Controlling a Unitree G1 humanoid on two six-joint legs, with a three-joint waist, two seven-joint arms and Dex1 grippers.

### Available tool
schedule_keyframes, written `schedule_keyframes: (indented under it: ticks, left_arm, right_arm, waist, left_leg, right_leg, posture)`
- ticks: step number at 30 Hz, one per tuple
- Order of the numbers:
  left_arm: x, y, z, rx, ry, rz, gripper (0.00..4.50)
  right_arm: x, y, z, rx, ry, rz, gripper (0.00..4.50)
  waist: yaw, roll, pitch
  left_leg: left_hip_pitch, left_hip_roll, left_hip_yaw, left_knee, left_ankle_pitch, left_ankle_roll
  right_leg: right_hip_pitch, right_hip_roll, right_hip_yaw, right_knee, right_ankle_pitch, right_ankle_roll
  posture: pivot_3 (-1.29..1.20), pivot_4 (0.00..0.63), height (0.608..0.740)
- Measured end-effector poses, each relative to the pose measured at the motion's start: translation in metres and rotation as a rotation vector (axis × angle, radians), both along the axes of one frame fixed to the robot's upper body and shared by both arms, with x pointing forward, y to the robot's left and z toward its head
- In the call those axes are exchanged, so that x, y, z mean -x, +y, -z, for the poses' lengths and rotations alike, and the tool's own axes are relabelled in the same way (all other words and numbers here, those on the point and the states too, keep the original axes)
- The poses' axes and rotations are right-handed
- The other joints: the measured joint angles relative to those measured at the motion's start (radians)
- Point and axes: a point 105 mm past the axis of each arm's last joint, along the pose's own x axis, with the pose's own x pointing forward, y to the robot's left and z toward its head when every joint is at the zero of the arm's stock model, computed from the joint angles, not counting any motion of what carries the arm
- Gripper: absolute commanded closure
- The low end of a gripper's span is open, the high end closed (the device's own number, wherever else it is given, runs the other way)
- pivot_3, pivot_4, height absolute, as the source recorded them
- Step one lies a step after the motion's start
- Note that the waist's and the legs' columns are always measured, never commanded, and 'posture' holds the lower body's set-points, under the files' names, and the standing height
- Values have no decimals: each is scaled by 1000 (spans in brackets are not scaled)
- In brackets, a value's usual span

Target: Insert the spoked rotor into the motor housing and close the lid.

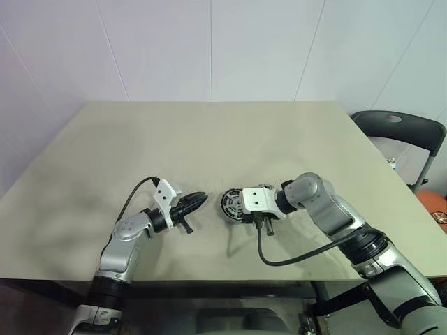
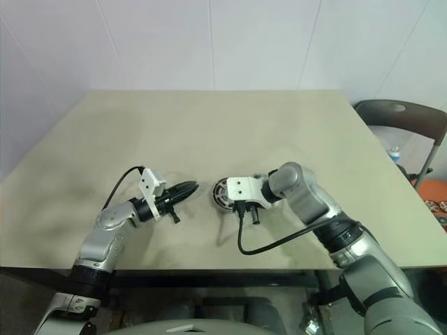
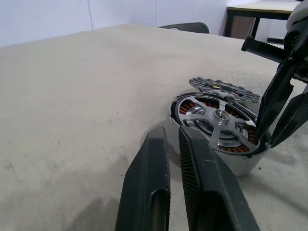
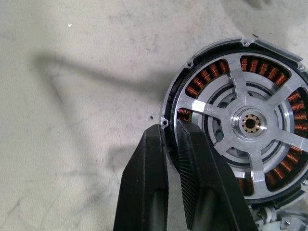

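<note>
We see the motor housing (image 1: 232, 205) lying flat on the beige bench (image 1: 209, 139), near the front edge and a little right of centre. Its copper windings show through the gaps of the silvery rotor with broad spokes and a small brass hub, which sits on top of it. Just beyond the housing, in the left wrist view, lies the lid, a flat grey disc with a toothed rim, tilted up slightly and touching or very close to the housing's far edge; we cannot tell which.

The right end effector (image 4: 172, 139) comes in from the right, angled downward, with its two black fingers pressed close on the housing's rim, one finger outside the wall and the other just inside it.

The left end effector (image 1: 198, 202) lies low and level over the bench, left of the housing and pointing toward it, fingers pressed together with nothing between them, its tips near the housing but apart from it.

A dark chair (image 1: 401, 136) stands past the bench's far right corner.
</note>
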Motion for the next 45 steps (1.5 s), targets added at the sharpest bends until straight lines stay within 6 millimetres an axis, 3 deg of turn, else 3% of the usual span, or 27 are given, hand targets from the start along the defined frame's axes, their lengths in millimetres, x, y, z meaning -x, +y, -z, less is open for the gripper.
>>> schedule_keyframes:
  ticks: [1, 10, 18, 24, 29, 32, 36, 41, 45]
  left_arm:
    - [0, 0, 0, 0, 0, 0, 4005]
    - [0, 0, 2, 1, 7, -1, 4005]
    - [1, -3, 4, 8, 15, 12, 4005]
    - [-1, -21, 3, 13, 30, 111, 4005]
    - [-7, -37, 1, 22, 39, 195, 4005]
    - [-8, -47, 3, 31, 55, 237, 4005]
    - [-9, -45, 7, 29, 64, 249, 4005]
    - [-10, -52, 6, 36, 63, 269, 4005]
    - [-11, -52, 7, 29, 59, 267, 4005]
  right_arm:
    - [0, 1, 0, -4, 1, 2, 4432]
    - [-9, 8, 3, -76, 19, 74, 1512]
    - [-20, 7, -25, -283, 87, 183, 1512]
    - [-21, -22, -49, -446, 128, 340, 1512]
    - [-2, -44, -33, -536, 234, 501, 1512]
    - [7, -55, -39, -626, 264, 568, 1512]
    - [25, -68, -24, -689, 380, 669, 1512]
    - [29, -74, -26, -798, 453, 731, 1512]
    - [37, -78, -9, -786, 522, 788, 1512]
  waist:
    - [0, 0, 0]
    - [0, 0, 0]
    - [2, 0, 0]
    - [6, 0, 0]
    - [0, 0, 0]
    - [3, 0, 0]
    - [6, 0, 0]
    - [4, 0, 0]
    - [4, 0, 0]
  left_leg:
    - [0, 0, 0, 0, 0, 0]
    - [5, 0, 0, 0, 0, 0]
    - [5, 0, 0, 0, 0, 0]
    - [4, 0, -1, -1, 0, 0]
    - [1, 0, 0, -1, 0, 0]
    - [1, 0, -1, -1, 0, 0]
    - [-1, 0, 0, 0, 0, 0]
    - [1, 0, 0, 1, 0, 0]
    - [0, 0, 0, 1, 0, 1]
  right_leg:
    - [0, 0, 0, 0, 0, 0]
    - [5, 0, 0, 1, 0, 0]
    - [5, -1, 0, 0, 0, 0]
    - [5, -1, 0, -1, -1, -3]
    - [1, -1, 1, -1, -1, -3]
    - [1, -1, 0, 0, 0, 0]
    - [0, 0, 0, -1, -1, -1]
    - [2, 1, 0, -1, 0, 0]
    - [2, 2, 0, -1, 0, 0]
  posture:
    - [0, 0, 740]
    - [0, 0, 740]
    - [0, 0, 740]
    - [0, 0, 740]
    - [0, 0, 740]
    - [0, 0, 740]
    - [0, 0, 740]
    - [0, 0, 740]
    - [0, 0, 740]
